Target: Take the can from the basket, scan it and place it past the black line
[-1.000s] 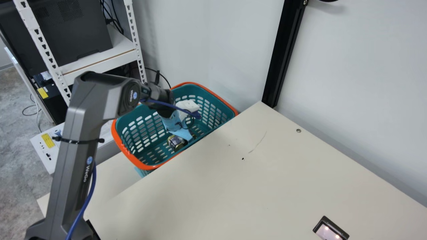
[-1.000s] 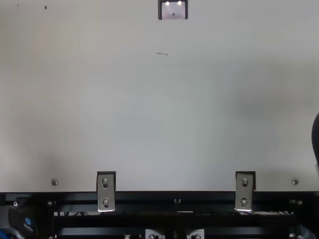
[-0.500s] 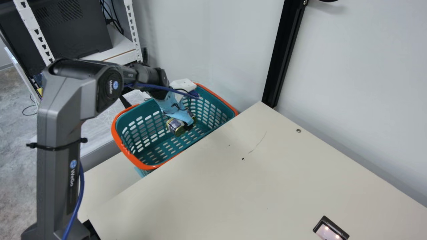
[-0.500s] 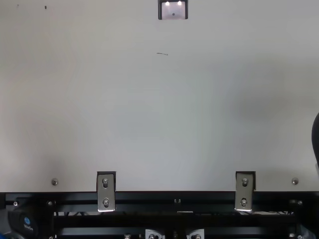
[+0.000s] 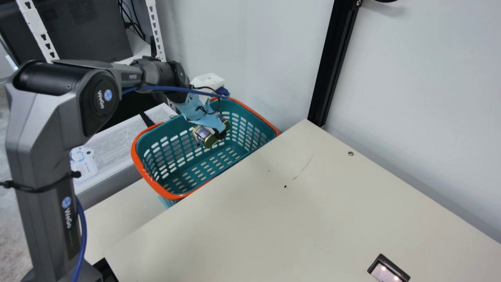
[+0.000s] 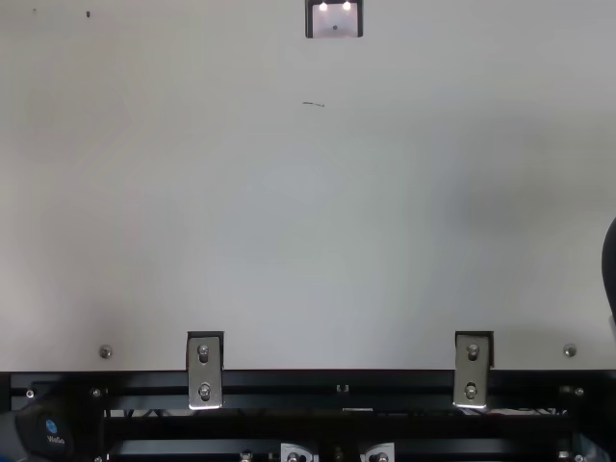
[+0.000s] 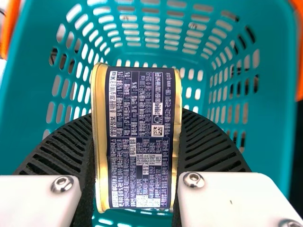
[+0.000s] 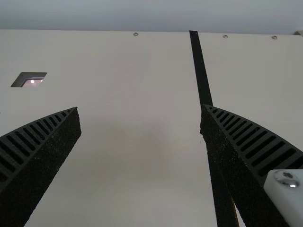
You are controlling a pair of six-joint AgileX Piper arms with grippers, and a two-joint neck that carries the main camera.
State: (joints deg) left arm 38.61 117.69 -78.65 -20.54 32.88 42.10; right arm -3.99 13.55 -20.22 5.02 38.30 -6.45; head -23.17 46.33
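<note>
In the main view my left gripper (image 5: 219, 132) is over the teal basket (image 5: 178, 156) with its orange rim, shut on a gold-edged can (image 5: 203, 136) that hangs inside the basket's upper part. The left wrist view gives the can (image 7: 137, 137), dark-labelled with fine print, squeezed between the ribbed fingers of my left gripper (image 7: 135, 146). My right gripper (image 8: 140, 120) stands open above the table, nothing between its fingers. The black line (image 8: 202, 75) runs along the table there, partly behind one finger. A scanner (image 5: 387, 269) with a lit window is set at the table's surface.
The cream table (image 5: 289, 219) borders the basket, with a wall behind it and a black upright post (image 5: 332, 62) at the table's far corner. A white shelf rack (image 5: 156, 31) and a low white case (image 5: 113, 141) stand left of the basket.
My left gripper has risen with the can, up from low in the basket, and its arm has drawn back to the left. The scanner and the basket have stayed put.
</note>
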